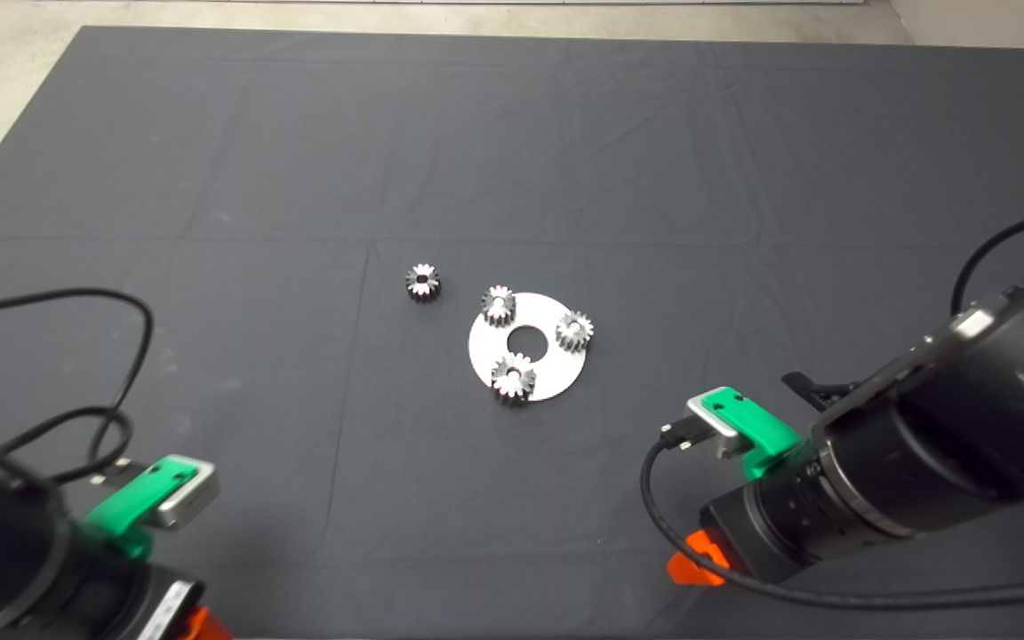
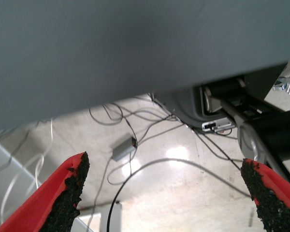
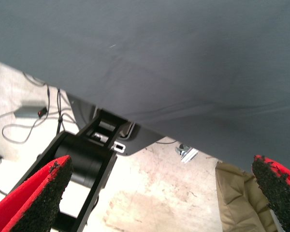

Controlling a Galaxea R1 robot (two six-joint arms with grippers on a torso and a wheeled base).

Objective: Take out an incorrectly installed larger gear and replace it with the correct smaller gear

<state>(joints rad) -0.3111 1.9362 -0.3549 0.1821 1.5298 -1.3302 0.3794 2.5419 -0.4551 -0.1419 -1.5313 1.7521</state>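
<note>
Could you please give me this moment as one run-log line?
left gripper: open, parked lower left | right gripper: open, parked lower right | silver round plate: three steel gears mounted | small dark-sided steel gear: loose on mat

Four gears and a round plate on the dark mat, both arms low at the edges.

A silver round plate [image 1: 556, 378] with a centre hole lies near the middle of the dark mat [image 1: 512, 133]. Three gears sit on its rim: one at the back left [image 1: 498, 305], one at the right [image 1: 574, 330], and the larger gear [image 1: 514, 377] at the near edge, which looks slightly bigger than the others. The smaller gear [image 1: 423, 281] lies alone on the mat, just beside the plate at its left. The left gripper [image 1: 201, 625] is at the lower left corner, the right gripper [image 1: 694, 560] at the lower right, both well apart from the gears; black cables [image 1: 125, 373] loop beside each arm.
</note>
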